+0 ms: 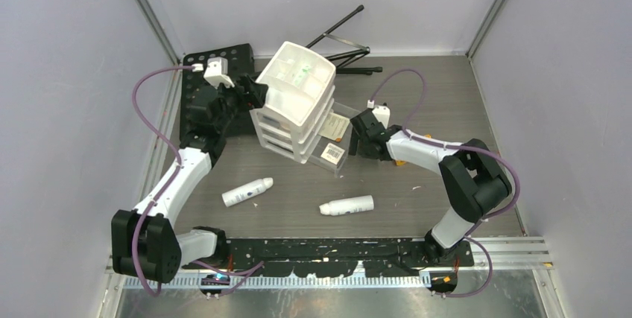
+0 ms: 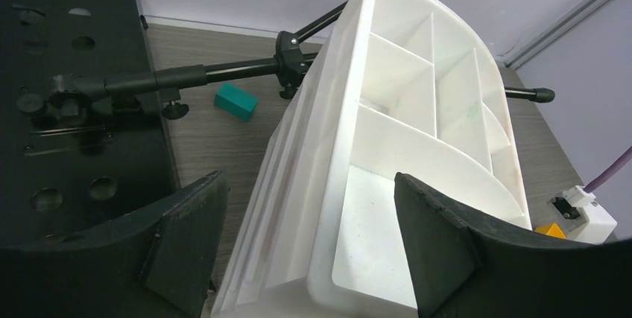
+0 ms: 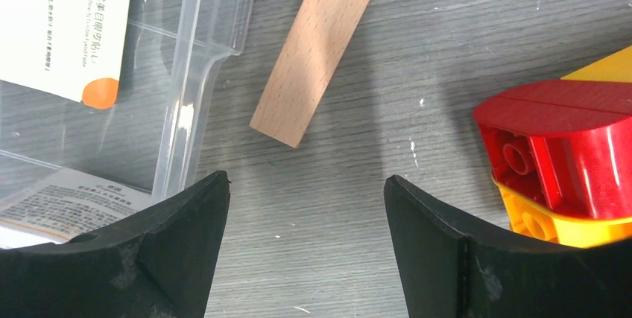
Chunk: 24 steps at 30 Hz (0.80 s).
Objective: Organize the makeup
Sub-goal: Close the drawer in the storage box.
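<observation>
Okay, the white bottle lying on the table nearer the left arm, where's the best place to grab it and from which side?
Take the white bottle at mid-body, from straight above, closing across its narrow width. It lies flat, slanting up to the right, with bare table on both long sides.

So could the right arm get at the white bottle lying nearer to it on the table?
Probably yes: the right gripper is open and holds nothing, and the white bottle lies on open table with nothing in between.
</observation>
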{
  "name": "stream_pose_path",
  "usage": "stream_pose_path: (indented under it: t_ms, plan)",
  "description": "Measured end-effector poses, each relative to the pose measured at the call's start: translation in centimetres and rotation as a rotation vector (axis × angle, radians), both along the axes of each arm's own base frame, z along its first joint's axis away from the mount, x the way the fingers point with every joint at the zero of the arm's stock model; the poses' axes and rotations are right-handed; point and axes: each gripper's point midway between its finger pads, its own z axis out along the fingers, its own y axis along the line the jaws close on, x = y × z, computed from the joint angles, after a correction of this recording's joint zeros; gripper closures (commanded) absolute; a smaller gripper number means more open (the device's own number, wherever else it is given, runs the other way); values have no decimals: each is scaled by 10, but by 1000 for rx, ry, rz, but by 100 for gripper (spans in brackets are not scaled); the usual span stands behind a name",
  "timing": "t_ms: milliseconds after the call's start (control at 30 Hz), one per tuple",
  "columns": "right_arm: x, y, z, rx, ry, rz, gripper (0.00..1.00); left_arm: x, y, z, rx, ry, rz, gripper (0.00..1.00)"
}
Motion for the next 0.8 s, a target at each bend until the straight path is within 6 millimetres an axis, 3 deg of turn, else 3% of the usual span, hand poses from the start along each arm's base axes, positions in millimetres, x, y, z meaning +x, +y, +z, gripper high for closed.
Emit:
stream_pose_path:
  t_ms: [400,800]
  plan:
    - [13,13,2,40,0,-2,22,0,-3,0,-1,0,-16,18]
    - [8,23,-6,80,38,9,26,0,-5,0,1,-3,-30,19]
